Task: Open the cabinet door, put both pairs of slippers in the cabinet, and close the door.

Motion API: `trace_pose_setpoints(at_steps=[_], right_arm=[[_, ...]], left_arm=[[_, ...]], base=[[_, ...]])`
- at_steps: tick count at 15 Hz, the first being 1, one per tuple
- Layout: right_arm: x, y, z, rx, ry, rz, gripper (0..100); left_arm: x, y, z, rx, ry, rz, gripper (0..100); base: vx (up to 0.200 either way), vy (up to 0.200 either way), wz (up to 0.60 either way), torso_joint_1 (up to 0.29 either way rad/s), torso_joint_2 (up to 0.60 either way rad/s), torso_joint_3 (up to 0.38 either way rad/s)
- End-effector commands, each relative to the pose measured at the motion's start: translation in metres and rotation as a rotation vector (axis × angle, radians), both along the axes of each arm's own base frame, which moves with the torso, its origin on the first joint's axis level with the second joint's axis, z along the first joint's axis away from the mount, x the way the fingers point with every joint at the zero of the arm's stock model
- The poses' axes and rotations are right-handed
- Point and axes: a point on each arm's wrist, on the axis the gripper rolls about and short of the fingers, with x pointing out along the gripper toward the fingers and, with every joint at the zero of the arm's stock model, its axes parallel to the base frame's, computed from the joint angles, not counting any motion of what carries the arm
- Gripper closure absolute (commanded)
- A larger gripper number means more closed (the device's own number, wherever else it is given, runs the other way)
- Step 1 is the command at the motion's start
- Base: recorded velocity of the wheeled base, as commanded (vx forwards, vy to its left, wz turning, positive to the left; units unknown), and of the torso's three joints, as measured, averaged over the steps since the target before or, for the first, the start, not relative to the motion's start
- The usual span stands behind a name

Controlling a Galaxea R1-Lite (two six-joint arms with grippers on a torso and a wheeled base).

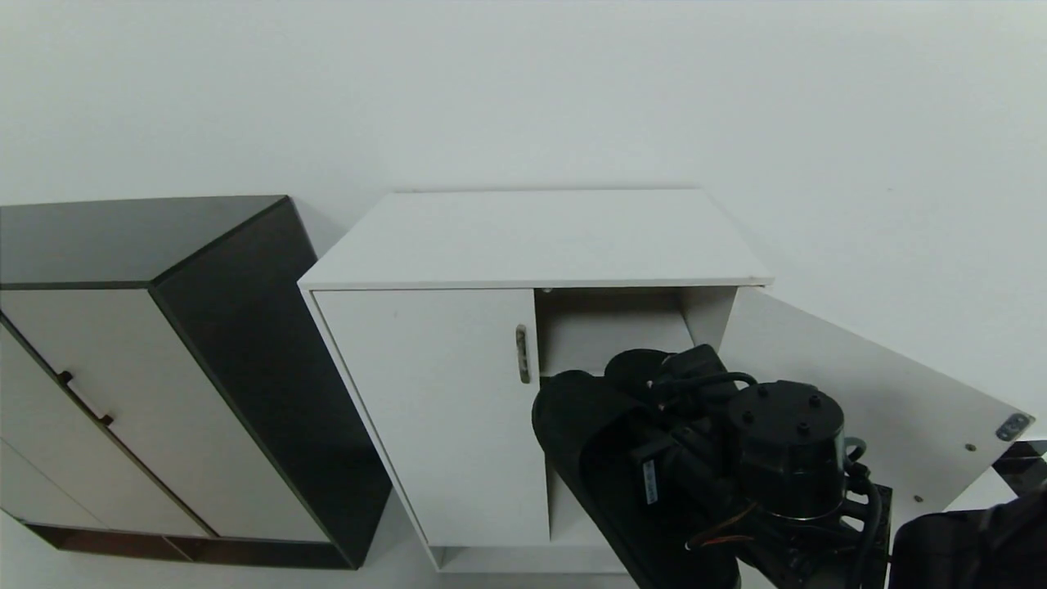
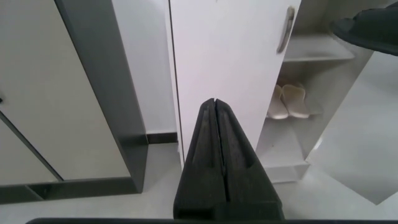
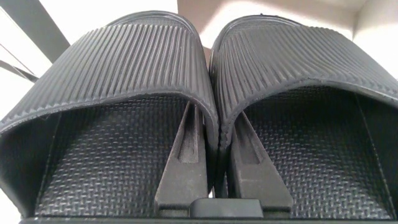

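Cabinet (image 1: pixel 532 237) white all over, inner shelf included. Door handle (image 1: pixel 522 353) dull grey metal. Black slippers (image 3: pixel 137 62): straps with fine parallel ribs, footbeds with diamond grid. Cream slippers (image 2: pixel 290 101) plain, no pattern. Neighbour cabinet (image 1: pixel 245 368) dark grey top and side, beige fronts. Right claw (image 3: pixel 214 115) and left claw (image 2: pixel 214 106) black, left one faintly dotted. Wall (image 1: pixel 523 82) white.

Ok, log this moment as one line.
cabinet door open | white slippers inside | right gripper shut on black slippers, in front of cabinet | left gripper shut, empty
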Motion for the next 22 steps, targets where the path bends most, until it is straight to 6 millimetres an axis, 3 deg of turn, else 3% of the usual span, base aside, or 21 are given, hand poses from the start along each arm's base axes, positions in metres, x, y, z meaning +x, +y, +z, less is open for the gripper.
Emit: trace_pose_setpoints(at_steps=[1, 12, 19, 22], right_arm=[[0.001, 0.0, -0.002, -0.004, 0.004, -0.001, 100], [0.002, 0.002, -0.006, -0.015, 0.012, -0.003, 100], [0.005, 0.001, -0.009, -0.02, 0.016, -0.012, 100], [0.01, 0.007, -0.02, -0.051, 0.008, -0.015, 100]], left_arm=[[0.0, 0.0, 0.0, 0.0, 0.0, 0.0, 100], [0.0, 0.0, 0.0, 0.0, 0.0, 0.0, 100], [0.0, 0.0, 0.0, 0.0, 0.0, 0.0, 100], [0.0, 0.0, 0.0, -0.001, 0.0, 0.0, 100]], base=[[0.0, 0.0, 0.0, -0.203, 0.52, 0.32], [0.0, 0.0, 0.0, -0.162, 0.49, 0.319], [0.0, 0.0, 0.0, -0.078, 0.45, 0.369], [0.0, 0.0, 0.0, -0.015, 0.29, 0.284]])
